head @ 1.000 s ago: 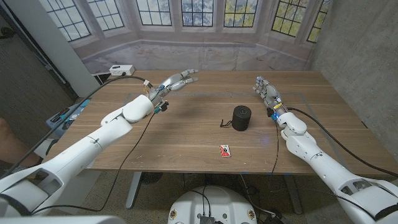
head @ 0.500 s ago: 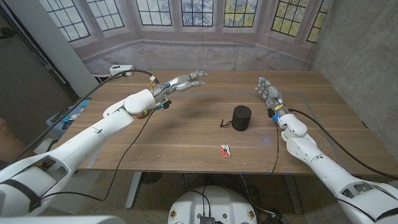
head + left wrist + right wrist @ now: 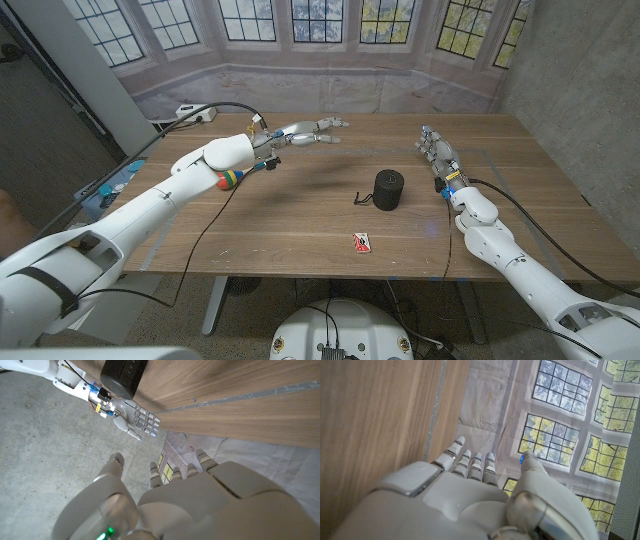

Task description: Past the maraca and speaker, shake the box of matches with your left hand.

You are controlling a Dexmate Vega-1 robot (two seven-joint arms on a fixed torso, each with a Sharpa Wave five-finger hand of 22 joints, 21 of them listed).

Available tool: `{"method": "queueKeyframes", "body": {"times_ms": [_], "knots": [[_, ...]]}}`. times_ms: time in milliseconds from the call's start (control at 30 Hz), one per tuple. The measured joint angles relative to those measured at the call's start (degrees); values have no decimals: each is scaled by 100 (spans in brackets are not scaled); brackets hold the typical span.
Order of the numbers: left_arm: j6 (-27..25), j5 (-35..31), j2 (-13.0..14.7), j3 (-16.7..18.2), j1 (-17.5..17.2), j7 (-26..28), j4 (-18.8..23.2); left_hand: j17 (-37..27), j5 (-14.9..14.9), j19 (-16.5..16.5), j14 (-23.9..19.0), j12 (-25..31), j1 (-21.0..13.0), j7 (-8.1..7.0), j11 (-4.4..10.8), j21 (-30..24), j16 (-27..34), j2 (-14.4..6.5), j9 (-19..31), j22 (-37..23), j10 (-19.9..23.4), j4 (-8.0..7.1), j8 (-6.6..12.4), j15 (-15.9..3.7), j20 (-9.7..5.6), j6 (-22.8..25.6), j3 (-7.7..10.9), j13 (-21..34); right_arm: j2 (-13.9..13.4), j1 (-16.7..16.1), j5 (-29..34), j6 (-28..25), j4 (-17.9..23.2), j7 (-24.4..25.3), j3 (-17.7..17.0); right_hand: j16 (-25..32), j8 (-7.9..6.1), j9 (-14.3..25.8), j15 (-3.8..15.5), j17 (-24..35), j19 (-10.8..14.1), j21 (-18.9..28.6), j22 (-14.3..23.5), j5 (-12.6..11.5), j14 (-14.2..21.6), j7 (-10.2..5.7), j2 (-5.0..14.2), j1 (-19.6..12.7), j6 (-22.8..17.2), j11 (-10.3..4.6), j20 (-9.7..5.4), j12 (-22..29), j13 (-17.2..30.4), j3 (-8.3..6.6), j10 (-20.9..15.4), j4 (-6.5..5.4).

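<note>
A small red and white box of matches [image 3: 362, 242] lies near the table's front edge, in front of the black cylindrical speaker [image 3: 388, 189]. A colourful maraca [image 3: 230, 179] peeks out from under my left forearm at mid-left. My left hand [image 3: 305, 132] hovers over the back of the table, open, fingers stretched towards the right and holding nothing. It is well behind and to the left of the speaker and the matches. My right hand [image 3: 435, 150] stands open at the back right, beside the speaker. In the left wrist view my own hand [image 3: 200, 500] faces the speaker [image 3: 123, 375] and the right hand [image 3: 137, 420].
The wooden table [image 3: 300, 215] has a black cable trailing across its left half. A white box [image 3: 195, 113] sits off the back left corner and a blue device [image 3: 108, 186] at the left edge. A cord loop lies at the speaker's left.
My left arm has swung to the right, carrying the open hand further along the back of the table and uncovering the maraca. The right hand has barely moved.
</note>
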State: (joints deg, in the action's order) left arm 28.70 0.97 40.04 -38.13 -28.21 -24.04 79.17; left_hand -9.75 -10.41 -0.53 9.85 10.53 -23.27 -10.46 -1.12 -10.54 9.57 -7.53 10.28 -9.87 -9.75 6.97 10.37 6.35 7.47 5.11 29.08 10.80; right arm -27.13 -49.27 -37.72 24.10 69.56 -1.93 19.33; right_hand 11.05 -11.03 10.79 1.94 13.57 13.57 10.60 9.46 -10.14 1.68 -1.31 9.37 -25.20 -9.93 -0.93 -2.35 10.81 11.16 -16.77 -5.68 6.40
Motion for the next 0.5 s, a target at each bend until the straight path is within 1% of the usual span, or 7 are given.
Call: {"method": "queueKeyframes", "body": {"times_ms": [167,200,333,433,500], "knots": [[156,-76,-38,-101,180,-262,-123,0,0,0,0,1,-66,0,0,0,20,-14,0,2,0,59,0,0,0,0,11,0,-22,-52,7,-12,70,56,-16,0,0,0,0,0,0,0,0,0,0,0,0,0,0,0,0,0,0,0,0,0],[185,-88,-45,-119,213,-308,-146,0,0,0,0,25,-127,0,0,0,20,3,0,2,0,99,0,0,-1,0,19,0,-26,-61,9,-14,83,69,-19,0,0,0,0,0,0,0,0,0,0,0,0,0,0,0,0,0,0,0,0,0],[289,-145,-63,-170,325,-446,-206,0,0,-41,0,51,-240,-88,24,0,42,75,0,1,-16,220,24,0,-41,27,47,-1,-30,-82,20,-16,112,101,-24,0,0,0,0,0,0,0,0,0,0,0,0,0,0,0,0,0,0,0,0,0],[382,-209,-76,-213,422,-563,-255,1,0,-41,-1,56,-292,-91,36,0,42,85,0,1,-10,231,24,0,-41,30,58,0,-30,-98,30,-17,137,134,-27,0,0,0,0,-14,0,0,0,0,0,-1,0,0,0,0,0,0,0,0,0,0],[421,-237,-80,-232,469,-611,-273,1,0,-41,-1,73,-324,-113,73,0,42,114,0,1,-8,262,49,0,-41,8,55,-1,-30,-108,36,-17,151,152,-28,0,0,0,0,-27,0,0,0,0,0,21,0,0,-22,0,0,0,0,0,0,0]]}}
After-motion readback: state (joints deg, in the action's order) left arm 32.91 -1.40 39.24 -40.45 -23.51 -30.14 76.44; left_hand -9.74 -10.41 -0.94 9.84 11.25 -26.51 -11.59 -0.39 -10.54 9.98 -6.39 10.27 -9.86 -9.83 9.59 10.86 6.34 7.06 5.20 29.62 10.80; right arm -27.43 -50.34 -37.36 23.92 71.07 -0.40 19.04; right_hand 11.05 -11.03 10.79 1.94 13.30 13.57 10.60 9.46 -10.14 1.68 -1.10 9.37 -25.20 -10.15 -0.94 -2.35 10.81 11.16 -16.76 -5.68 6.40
